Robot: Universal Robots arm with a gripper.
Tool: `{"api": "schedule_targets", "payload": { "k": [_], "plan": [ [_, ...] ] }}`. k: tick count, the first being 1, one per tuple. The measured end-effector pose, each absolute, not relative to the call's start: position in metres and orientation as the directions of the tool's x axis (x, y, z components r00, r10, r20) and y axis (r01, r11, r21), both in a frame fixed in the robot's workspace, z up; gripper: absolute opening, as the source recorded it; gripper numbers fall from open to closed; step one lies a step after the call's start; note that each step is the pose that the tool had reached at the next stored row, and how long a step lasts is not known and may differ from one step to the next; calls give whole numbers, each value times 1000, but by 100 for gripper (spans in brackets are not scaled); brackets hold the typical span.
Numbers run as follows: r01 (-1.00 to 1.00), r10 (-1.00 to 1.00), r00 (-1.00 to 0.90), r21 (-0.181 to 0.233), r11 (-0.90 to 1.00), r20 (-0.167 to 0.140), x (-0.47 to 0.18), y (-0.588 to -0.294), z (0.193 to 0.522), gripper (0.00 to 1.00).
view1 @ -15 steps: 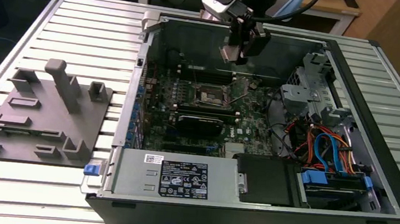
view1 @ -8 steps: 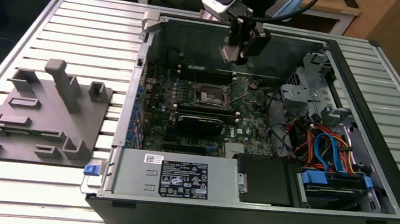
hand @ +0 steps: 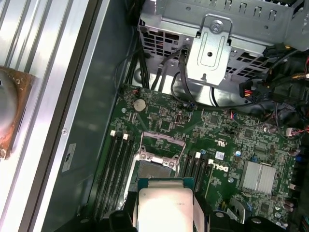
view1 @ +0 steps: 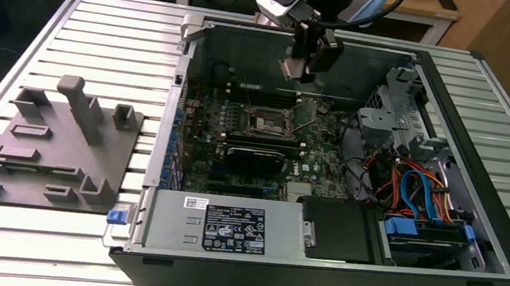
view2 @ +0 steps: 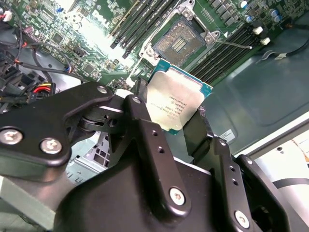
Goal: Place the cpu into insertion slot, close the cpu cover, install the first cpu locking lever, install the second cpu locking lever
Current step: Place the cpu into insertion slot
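the pincer [view2: 170,115] clamps the cpu [view2: 178,96], held clear of the insertion slot [view2: 179,41].

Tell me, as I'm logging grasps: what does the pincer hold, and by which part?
The chip, clamped in the pincer by two opposite side edges.

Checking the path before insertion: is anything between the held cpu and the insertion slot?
No. In the second wrist view, only open air separates the cpu from the insertion slot; nothing lies between them.
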State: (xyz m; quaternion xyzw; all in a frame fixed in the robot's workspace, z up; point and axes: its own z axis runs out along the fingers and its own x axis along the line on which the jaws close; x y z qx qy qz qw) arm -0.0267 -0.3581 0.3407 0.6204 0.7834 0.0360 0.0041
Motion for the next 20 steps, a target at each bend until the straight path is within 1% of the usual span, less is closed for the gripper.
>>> {"api": "schedule_targets", "payload": {
  "k": [11,17,20],
  "plan": [
    [980,980,-193,53,191,40,-29,-357,330,54],
    [992,992,-121,51,119,40,-29,-357,326,54],
    [992,992,-117,51,115,40,-29,-357,325,54]
  ]
}}
